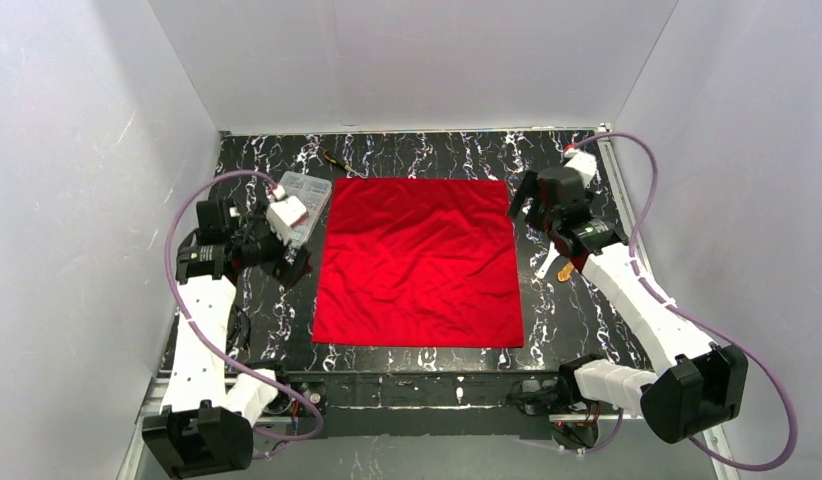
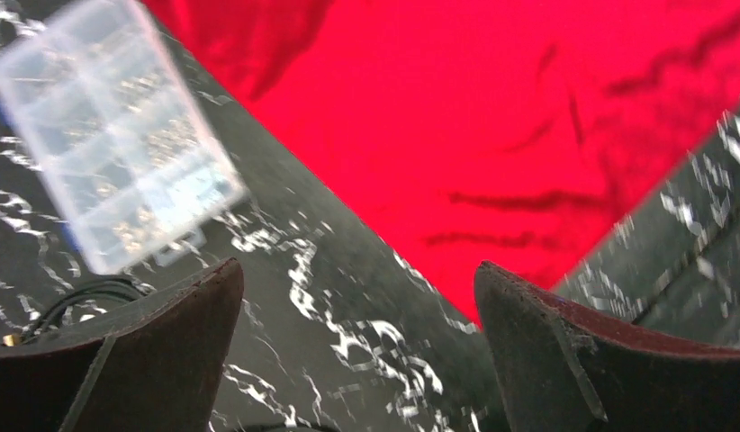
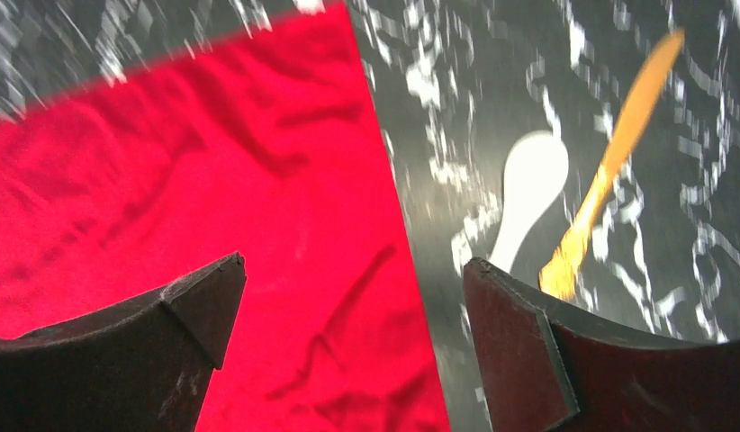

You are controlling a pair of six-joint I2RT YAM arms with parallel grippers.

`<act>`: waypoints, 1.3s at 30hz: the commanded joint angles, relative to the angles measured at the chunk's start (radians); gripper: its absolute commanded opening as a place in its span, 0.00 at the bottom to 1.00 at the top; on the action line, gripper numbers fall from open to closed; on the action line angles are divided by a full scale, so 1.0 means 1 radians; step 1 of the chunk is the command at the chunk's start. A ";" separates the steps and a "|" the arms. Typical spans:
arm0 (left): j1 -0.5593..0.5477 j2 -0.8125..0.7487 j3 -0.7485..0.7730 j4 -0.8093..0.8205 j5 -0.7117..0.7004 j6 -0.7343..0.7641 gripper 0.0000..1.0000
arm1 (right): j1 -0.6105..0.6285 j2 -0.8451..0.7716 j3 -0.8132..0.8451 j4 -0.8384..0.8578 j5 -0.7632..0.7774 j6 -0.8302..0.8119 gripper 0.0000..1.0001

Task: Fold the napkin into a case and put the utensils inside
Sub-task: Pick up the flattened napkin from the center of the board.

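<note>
both jaws gape wide and empty, flanking the square red cloth napkin [image 1: 418, 262]; only the right wrist view clearly shows the white plastic spoon [image 3: 535, 166] and yellow-gold utensil [image 3: 621, 148].

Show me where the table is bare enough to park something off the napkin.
Bare: the far strip of table between napkin and back wall, right of the tool; also the near strip between napkin and table edge. Crowded: left side with box and left gripper; right side with spoon, gold utensil, right gripper.

No readable text, labels, brands, numbers or signs anywhere
</note>
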State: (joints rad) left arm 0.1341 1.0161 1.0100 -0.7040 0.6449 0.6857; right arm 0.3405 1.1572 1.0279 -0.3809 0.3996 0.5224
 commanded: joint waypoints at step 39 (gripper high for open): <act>-0.435 -0.062 -0.524 0.038 -0.251 0.743 0.77 | 0.344 -0.272 -0.625 -0.288 -0.214 0.450 0.89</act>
State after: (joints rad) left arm -0.2970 0.9356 0.4965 -0.7090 0.3985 1.4178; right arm 0.6796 0.8642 0.4419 -0.7696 0.2157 0.9623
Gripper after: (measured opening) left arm 0.781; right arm 0.905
